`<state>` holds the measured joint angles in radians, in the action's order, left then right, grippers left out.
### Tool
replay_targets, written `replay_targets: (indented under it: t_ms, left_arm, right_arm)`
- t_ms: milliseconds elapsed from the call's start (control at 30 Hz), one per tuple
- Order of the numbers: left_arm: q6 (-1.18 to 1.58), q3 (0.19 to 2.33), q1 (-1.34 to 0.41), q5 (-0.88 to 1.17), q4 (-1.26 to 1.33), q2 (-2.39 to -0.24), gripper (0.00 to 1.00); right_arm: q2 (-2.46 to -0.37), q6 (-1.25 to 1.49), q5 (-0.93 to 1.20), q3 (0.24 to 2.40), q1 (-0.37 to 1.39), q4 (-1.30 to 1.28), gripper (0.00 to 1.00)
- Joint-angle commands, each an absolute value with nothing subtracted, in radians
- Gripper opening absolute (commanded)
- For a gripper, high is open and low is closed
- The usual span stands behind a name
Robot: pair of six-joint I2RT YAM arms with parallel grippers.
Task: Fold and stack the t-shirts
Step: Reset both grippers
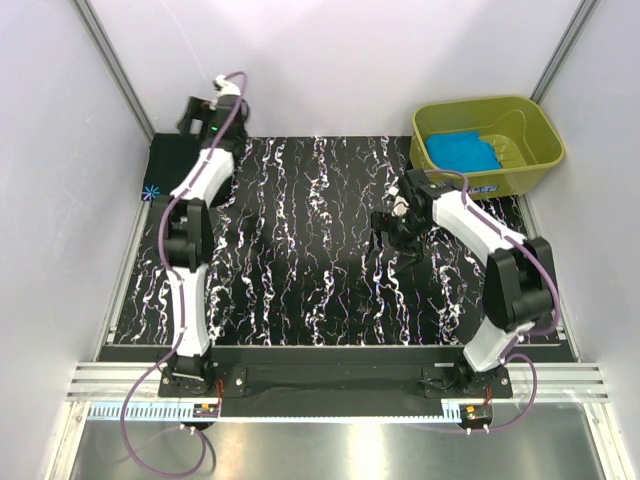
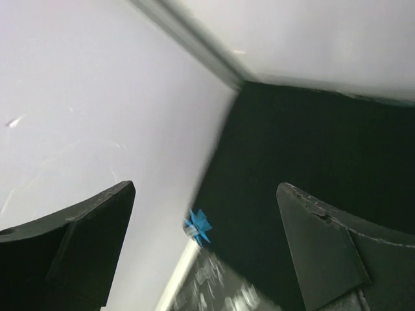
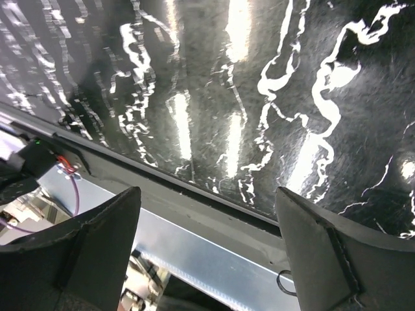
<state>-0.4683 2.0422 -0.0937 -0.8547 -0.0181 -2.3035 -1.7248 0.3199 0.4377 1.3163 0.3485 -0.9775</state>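
Nearest, left pincer (image 2: 204,188) gaping wide at the far-left corner, gripping nothing, just above the black t-shirt (image 2: 311,149) lying flat beside a blue star mark (image 2: 198,225). Right pincer (image 3: 207,191) likewise open and empty over the tabletop (image 1: 300,250), right of centre. Turquoise t-shirt (image 1: 462,152) bunched in the olive tub (image 1: 535,140) at far right. Judged step: black shirt laid down, next garment due. Calls for reaching over the tub rim, pinching the turquoise cloth, drawing it out to the middle for folding

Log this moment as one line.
left tool open near black t-shirt | right tool open above tabletop | turquoise t-shirt in olive-green tub
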Motion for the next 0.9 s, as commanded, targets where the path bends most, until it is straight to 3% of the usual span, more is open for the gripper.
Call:
replay_targets:
  t_ms: [0,100,300,333,433,700,867]
  left_arm:
    - [-0.272,1.945,-0.23,-0.864,-0.144,-2.07,0.99]
    - [-0.007,1.759,-0.33,-0.697,-0.317,-1.884,0.99]
    - [0.449,1.32,-0.505,-0.217,-0.354,-1.551,0.99]
    - [0.521,1.255,-0.508,-0.055,-0.301,-1.514,0.99]
    - [0.77,0.961,-0.552,0.174,-0.053,-1.36,0.99]
    - [1.092,0.367,-0.68,0.304,0.36,-0.999,0.99]
    - [1.383,-0.075,-0.68,0.279,0.92,-0.864,0.99]
  right_arm:
    - [-1.614,0.353,0.475,1.284,0.341,-0.965,0.91]
    - [-1.54,0.371,0.479,1.227,0.341,-0.937,0.92]
    - [-1.419,0.436,0.471,1.149,0.339,-0.901,1.0]
    - [-1.384,0.468,0.471,1.116,0.341,-0.885,1.0]
    - [-1.309,0.541,0.488,1.011,0.337,-0.783,1.0]
    - [-1.112,0.745,0.508,0.665,0.328,-0.395,1.0]
    - [-1.045,0.935,0.523,0.35,0.321,-0.077,1.0]
